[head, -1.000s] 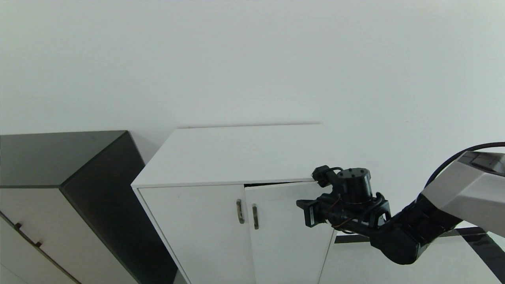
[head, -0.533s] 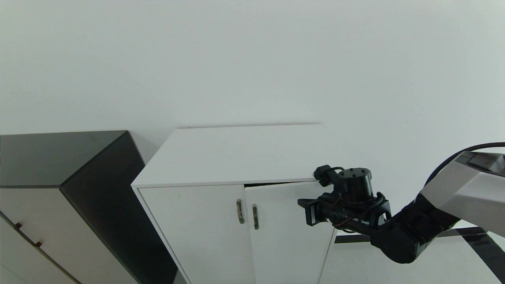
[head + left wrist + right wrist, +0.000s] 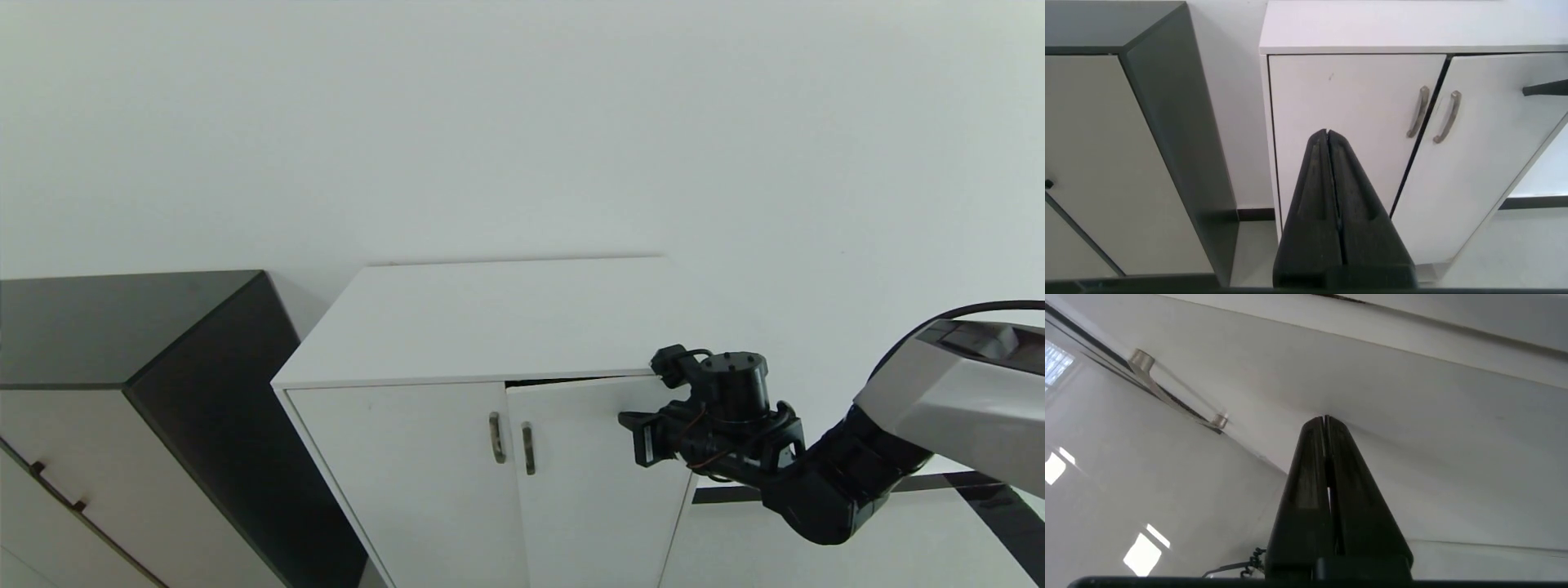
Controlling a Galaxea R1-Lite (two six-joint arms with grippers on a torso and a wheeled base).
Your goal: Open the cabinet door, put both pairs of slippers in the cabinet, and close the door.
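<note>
Two grippers were examined. The right gripper (image 3: 635, 437) was found with its fingers pressed together and nothing held between them. It was positioned at the upper part of the right door (image 3: 588, 498), close to that door's outer edge and well apart from the handles. In the right wrist view the fingertips were seen at the door face; whether they were touching it could not be confirmed.

The left gripper (image 3: 1328, 135) was likewise found with its fingers closed flat against each other and holding nothing. It was held clear of the furniture, in front of the left door (image 3: 1347, 122).

The right door was recorded as slightly ajar: a narrow dark gap was noted along its top edge, under the top panel of the white cabinet (image 3: 490, 314). The left door was seen flush with the frame. Two metal handles (image 3: 495, 437) were noted side by side where the doors meet, both upright.

A dark cabinet (image 3: 204, 367) was observed just beside the white one, on the robot's left. A plain pale wall (image 3: 522, 122) was noted behind both. A black strip (image 3: 988, 490) was seen on the floor (image 3: 898, 547) to the right.
</note>
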